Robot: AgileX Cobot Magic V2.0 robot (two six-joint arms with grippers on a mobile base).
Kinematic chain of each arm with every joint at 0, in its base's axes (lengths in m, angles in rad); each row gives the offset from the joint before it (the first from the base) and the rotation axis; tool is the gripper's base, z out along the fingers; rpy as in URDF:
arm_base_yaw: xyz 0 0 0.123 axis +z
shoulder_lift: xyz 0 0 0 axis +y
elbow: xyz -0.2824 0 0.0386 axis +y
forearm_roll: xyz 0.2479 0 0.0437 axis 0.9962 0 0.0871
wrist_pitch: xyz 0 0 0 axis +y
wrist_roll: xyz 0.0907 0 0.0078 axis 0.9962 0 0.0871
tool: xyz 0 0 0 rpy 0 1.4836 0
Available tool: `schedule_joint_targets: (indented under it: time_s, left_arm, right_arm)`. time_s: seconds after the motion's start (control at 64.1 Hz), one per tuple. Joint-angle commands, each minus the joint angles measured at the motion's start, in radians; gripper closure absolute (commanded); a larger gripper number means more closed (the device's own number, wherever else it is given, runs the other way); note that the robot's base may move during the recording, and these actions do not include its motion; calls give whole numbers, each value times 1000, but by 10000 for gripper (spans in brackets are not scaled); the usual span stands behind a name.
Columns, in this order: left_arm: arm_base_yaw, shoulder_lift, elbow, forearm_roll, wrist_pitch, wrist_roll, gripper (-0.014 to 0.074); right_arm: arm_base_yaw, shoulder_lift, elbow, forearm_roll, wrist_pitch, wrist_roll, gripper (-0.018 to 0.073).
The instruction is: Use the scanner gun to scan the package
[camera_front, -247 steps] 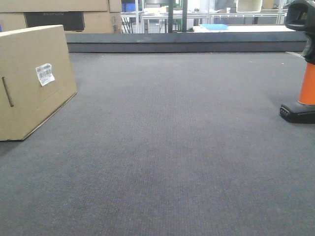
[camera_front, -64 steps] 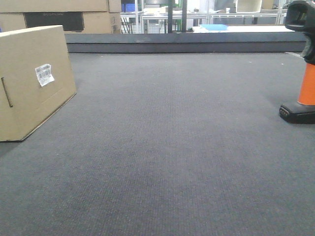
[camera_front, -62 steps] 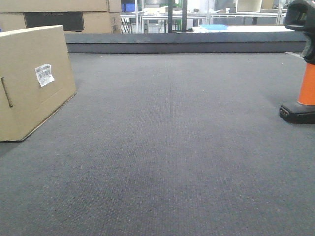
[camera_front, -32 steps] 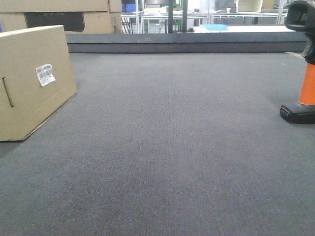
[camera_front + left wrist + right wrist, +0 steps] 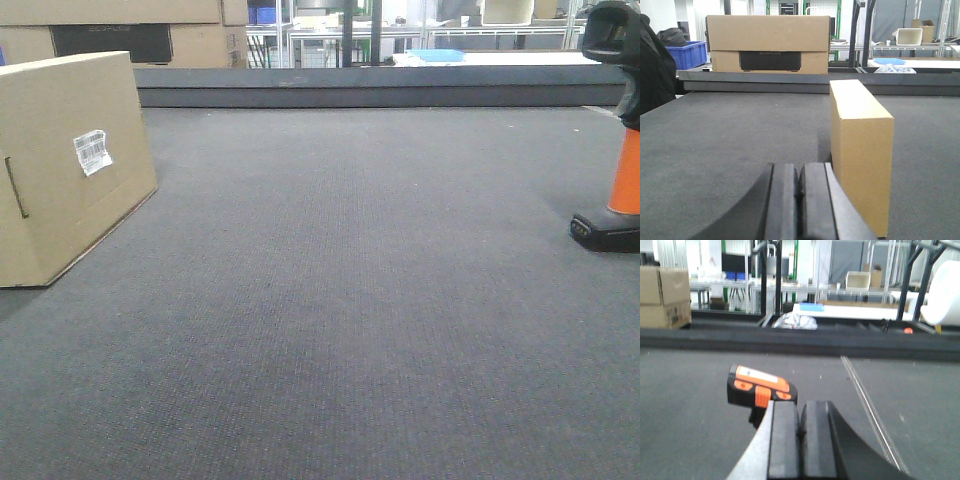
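The box (image 5: pixel 65 165) stands on the grey bench (image 5: pixel 350 300) at the far left of the front view, its white barcode label (image 5: pixel 92 152) on the broad side facing right. In the left wrist view the box (image 5: pixel 860 150) stands just right of and beyond the left tool (image 5: pixel 799 202), whose two black fingers are pressed together and level, touching nothing. The scanner (image 5: pixel 615 130) stands upright at the right edge of the front view, black head above orange handle, flat base on the bench. In the right wrist view its head (image 5: pixel 760 386) sits just beyond the right tool (image 5: pixel 800 440), also pressed together, low and level. Larger cartons (image 5: pixel 767 44) stand behind the bench's far rim
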Motion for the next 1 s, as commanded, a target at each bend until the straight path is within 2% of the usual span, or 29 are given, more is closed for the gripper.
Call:
schedule_joint_targets:
  time_s: [0.0,0.14,0.39,0.499,0.983]
  left_arm:
    - [-6,-5,-2,-7,-17,0,707]
    - [-6,-5,-2,-7,-17,0,707]
    - [-6,-5,-2,-7,-17,0,707]
    - [-6,-5,-2,-7,-17,0,707]
    - [-6,-5,-2,-7,-17,0,707]
  right_arm:
    - [-3,-5,58,-39,-112,40,713]
    - [20,-5,190,-60,-228,76,713]
    - [22,-31,329,-60,-297,76,713]
    - [22,-41,329,-60,-252,76,713]
    - [22,-41,329,-65,-253,74,713]
